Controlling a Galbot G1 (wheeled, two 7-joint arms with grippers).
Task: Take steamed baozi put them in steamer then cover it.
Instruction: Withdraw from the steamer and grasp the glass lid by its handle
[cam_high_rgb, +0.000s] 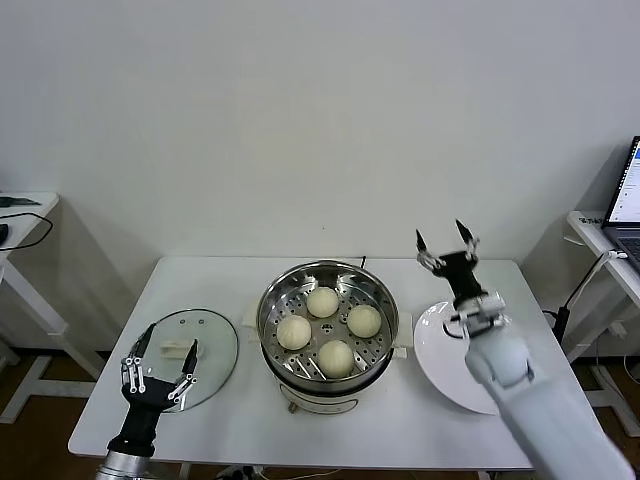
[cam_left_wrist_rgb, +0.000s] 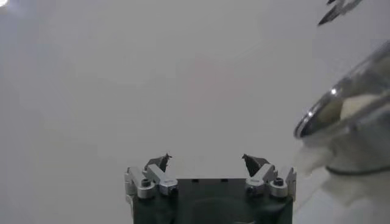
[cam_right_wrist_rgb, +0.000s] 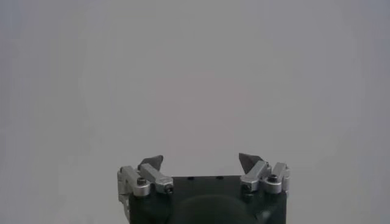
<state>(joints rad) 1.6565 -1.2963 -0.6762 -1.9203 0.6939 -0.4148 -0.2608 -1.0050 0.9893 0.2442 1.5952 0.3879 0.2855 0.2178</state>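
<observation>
Head view: left pincer (cam_high_rgb: 160, 364) hangs spread wide, empty, well above the near left of the surface (cam_high_rgb: 210, 420), over the near edge of the cover (cam_high_rgb: 186, 358). Cover lies flat, handle up, beside the steamer (cam_high_rgb: 325, 335); likely parked there so the pot mouth stays free for loading, with the handle ready for a top grasp.

Right pincer (cam_high_rgb: 444, 245) is raised, fingers parted, holding nothing, above the far edge of a white plate (cam_high_rgb: 445, 365) right of the steamer. Plate is bare; it looks like the place the buns came from.

Four steamed baozi (cam_high_rgb: 322, 301) sit on the perforated tray inside the steamer, spaced apart in a rough diamond, none stacked. Loading judged finished; covering is the step left, and the left pincer is best placed for it.

Left wrist view shows its own open tips (cam_left_wrist_rgb: 206, 162) and a steel rim at one side. Right wrist view shows open tips (cam_right_wrist_rgb: 201, 161) against blank wall.

No brand, label or writing readable on anything.
</observation>
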